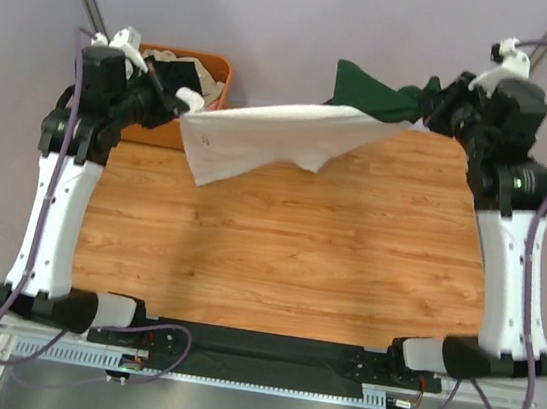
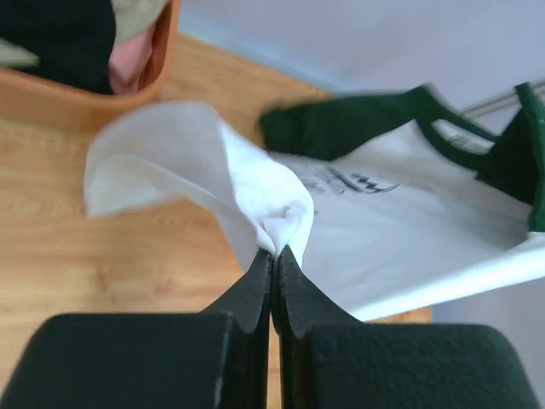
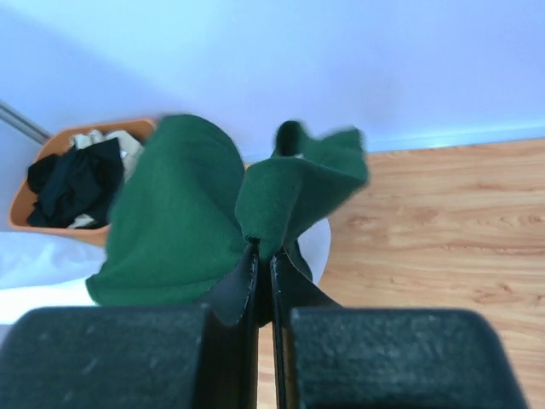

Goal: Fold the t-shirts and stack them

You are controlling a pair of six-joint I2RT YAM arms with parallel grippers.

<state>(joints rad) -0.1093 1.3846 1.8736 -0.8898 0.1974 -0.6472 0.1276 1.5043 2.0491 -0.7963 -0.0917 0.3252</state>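
Observation:
A white t-shirt with dark green sleeves hangs stretched between both arms above the far part of the wooden table. My left gripper is shut on its white edge near the basket. The shirt's black print and green collar show in the left wrist view. At the far right, my right gripper is shut on a green sleeve. More t-shirts, black and beige, lie bunched in the basket.
An orange plastic basket stands at the table's far left corner, just behind my left gripper. A pale wall runs along the far edge of the table. Both arm bases sit at the near edge.

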